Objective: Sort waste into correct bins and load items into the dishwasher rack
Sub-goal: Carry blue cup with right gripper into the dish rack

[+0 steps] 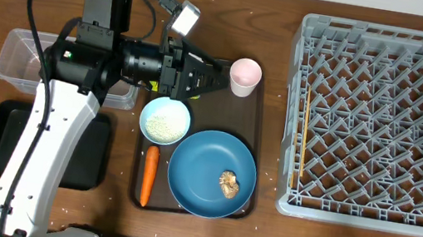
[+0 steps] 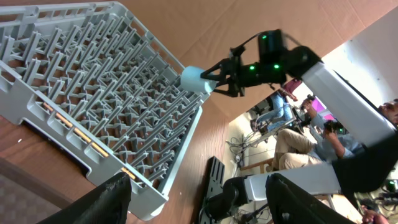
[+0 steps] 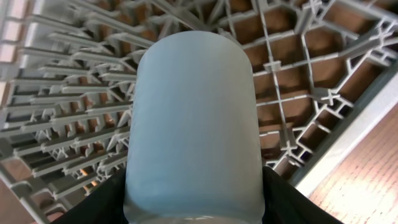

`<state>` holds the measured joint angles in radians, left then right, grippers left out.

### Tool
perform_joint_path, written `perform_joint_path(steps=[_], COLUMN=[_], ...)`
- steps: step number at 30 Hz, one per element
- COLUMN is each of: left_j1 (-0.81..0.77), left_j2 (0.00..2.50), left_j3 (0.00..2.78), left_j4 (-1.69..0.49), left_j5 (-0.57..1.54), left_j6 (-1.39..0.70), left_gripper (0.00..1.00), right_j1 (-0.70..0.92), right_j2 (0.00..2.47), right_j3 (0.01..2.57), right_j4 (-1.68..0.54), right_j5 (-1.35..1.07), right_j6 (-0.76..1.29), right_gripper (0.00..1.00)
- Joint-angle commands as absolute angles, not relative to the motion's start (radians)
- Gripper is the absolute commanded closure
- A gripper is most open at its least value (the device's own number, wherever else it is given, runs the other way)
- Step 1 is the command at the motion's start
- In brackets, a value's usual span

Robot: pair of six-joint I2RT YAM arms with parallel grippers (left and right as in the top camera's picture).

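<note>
One blue cup (image 3: 193,118) is being pinched between my right fingers (image 3: 99,205), which are pressing on its side wall from both sides, above the rack (image 3: 311,93) near its outer edge. I am judging the blue cup light, stiff and smooth-walled, so liable to slip; holding across the wall, as now, seems sound. My left fingers (image 2: 106,202) are standing spread wide, holding nothing, high above the pink cup (image 1: 245,76).

Hidden: the blue cup is filling the middle of the right wrist view, so its mouth and the pegs beneath are not showing. Overhead is cropping this grip at the frame edge. I cannot tell whether the blue cup is touching the rack.
</note>
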<state>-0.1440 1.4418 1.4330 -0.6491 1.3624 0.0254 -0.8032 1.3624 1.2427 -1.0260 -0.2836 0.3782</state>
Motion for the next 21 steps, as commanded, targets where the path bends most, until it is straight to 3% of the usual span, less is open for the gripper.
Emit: perform_joint_path(steps=[1,10,21], left_j1=[-0.141,-0.141,-0.141], left_j2=[1.436,1.436,1.436], left_j3=[1.438,1.437,1.437], left_j4=[-0.651,-0.652,-0.655], left_j5=[1.375,1.331,1.331], left_j6=[0.022,0.022,0.022], left_gripper=[0.30,0.30,0.30], right_j1=[-0.864,-0.897,-0.897], right_j2=[1.425,1.531,1.533], right_j3=[1.254,1.254,1.268], right_j4=[-1.023,-1.034,-1.014], right_j5=[-0.424,-0.479,-0.540], right_j6=[0.362,0.362,0.365], right_gripper=[0.50,0.46,0.49])
